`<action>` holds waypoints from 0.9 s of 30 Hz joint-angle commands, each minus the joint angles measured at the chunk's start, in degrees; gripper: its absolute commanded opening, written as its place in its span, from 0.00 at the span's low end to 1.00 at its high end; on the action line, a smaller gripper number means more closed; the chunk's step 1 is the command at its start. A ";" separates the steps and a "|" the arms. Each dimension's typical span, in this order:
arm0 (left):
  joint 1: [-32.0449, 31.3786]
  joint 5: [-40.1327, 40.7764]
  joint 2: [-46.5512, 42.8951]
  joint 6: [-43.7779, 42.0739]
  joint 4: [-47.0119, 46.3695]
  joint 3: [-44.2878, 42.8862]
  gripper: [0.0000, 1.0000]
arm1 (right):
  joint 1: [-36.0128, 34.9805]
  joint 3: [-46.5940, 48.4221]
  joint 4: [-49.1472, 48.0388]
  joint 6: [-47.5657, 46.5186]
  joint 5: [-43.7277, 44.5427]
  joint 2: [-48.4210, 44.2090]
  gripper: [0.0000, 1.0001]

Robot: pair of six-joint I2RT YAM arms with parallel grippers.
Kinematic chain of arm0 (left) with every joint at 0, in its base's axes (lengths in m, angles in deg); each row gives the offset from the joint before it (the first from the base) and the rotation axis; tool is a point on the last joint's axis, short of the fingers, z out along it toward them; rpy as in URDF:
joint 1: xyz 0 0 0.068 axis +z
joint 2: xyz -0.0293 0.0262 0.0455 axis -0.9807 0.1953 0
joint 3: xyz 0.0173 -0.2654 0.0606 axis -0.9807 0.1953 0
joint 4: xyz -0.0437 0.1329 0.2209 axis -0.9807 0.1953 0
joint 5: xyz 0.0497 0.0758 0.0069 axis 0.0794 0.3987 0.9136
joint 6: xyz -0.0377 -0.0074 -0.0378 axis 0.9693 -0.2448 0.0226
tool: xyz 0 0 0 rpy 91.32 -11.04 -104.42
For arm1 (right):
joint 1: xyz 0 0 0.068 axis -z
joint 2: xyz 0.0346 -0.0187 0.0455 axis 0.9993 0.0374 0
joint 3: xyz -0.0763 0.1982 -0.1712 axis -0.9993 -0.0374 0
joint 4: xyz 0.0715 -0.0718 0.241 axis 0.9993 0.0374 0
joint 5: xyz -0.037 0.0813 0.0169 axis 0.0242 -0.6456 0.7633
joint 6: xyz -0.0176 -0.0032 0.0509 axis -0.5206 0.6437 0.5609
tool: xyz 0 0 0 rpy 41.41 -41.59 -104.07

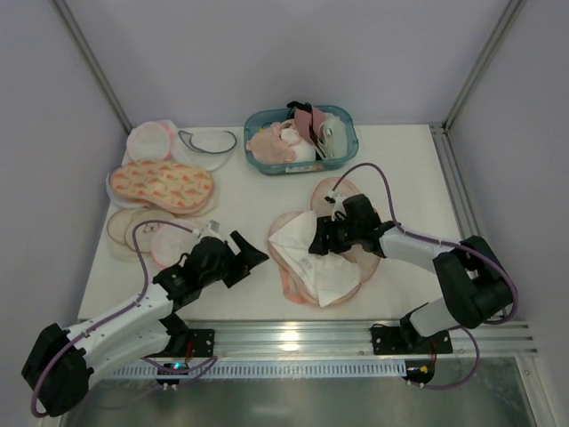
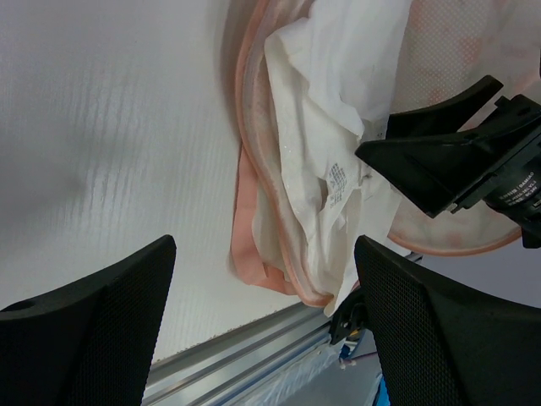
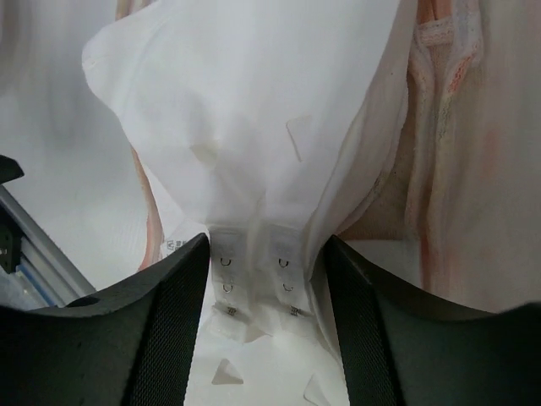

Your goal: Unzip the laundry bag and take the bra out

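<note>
Lying on the right half of the desk (image 1: 244, 200), straight ahead of the right arm, the bag (image 1: 286, 277) is a flat peach shape with a pink edge. The bra (image 1: 324, 267) sits on top of it, a crumpled heap of white cloth covering most of the bag's near lobe. Its corners reach just past the pink rim toward the desk's near edge. In the left wrist view the bra (image 2: 313, 127) shows a small printed label, and the bag (image 2: 245, 245) shows as peach layers under its left side.

The right gripper (image 1: 318, 238) is down on the bra's far part, over the middle of the bag. From its own camera, the right gripper (image 3: 262, 245) has closed partway onto the bra (image 3: 245, 110). The strip with rows of small metal hooks lies between the fingers (image 3: 169, 321), and white cloth fills the gap from one to the other. Peach bag fabric (image 3: 473, 169) with faint orange marks lies to the right of it.

The left gripper (image 1: 249, 267) hangs over bare desk just left of the bag, touching neither bag nor bra. Its jaws are spread wide with nothing in them; in the wrist view the left gripper (image 2: 264, 254) frames bare desk and the bag's edge.

A teal basket (image 1: 352, 133) of garments stands at the far edge. A carrot-print pouch (image 1: 160, 185) lies on a pile at far left.
</note>
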 commanded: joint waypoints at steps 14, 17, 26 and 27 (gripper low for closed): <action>0.01 0.30 -1.14 0.20 -1.57 0.58 0.88 | 0.12 2.69 4.60 -0.09 -4.54 -11.78 0.04; 0.01 0.31 -1.23 0.20 -1.48 0.58 0.88 | 0.12 3.13 4.79 0.17 -5.86 -12.83 0.04; 0.01 0.66 -2.90 0.29 -0.25 0.58 0.88 | 0.30 7.52 2.06 2.72 -9.29 -16.44 0.04; 0.01 0.74 -3.33 0.20 -0.25 0.67 0.88 | 0.30 10.05 2.41 2.64 -9.03 -16.53 0.04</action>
